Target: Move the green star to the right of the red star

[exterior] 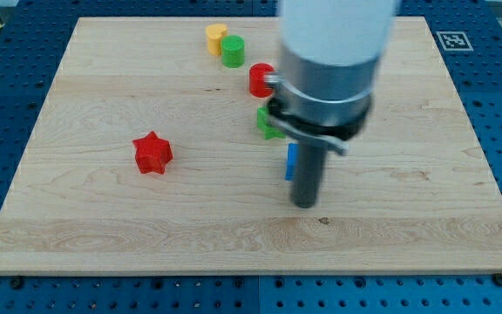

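The red star (152,153) lies on the wooden board's left half. A green block (267,122), partly hidden behind my arm, sits right of centre; its shape is hard to make out. My tip (304,203) rests on the board below and to the right of that green block, far to the right of the red star. A blue block (292,162) shows as a sliver just left of the rod, touching or very near it.
A yellow cylinder (216,38) and a green cylinder (233,51) stand together near the view's top. A red cylinder (261,80) stands below them, next to my arm. The wooden board (77,227) lies on a blue perforated table.
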Motion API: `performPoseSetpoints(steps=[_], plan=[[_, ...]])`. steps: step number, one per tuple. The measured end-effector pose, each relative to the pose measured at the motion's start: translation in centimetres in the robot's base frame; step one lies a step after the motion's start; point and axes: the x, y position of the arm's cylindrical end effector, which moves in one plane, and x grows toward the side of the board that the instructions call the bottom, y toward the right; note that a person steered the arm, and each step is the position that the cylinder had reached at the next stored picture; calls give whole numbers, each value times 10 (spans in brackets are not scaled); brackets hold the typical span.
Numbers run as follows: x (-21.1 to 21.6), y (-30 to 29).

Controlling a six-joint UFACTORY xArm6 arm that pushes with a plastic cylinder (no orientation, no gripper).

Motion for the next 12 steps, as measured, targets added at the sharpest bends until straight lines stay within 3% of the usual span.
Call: performPoseSetpoints(steps=[1,2,3,4,8,10,11,12], plan=[[-13,78],[-65,95],[-120,76],[-140,47],[-140,-68],[-134,-54],[-123,-8],[-108,-15]])
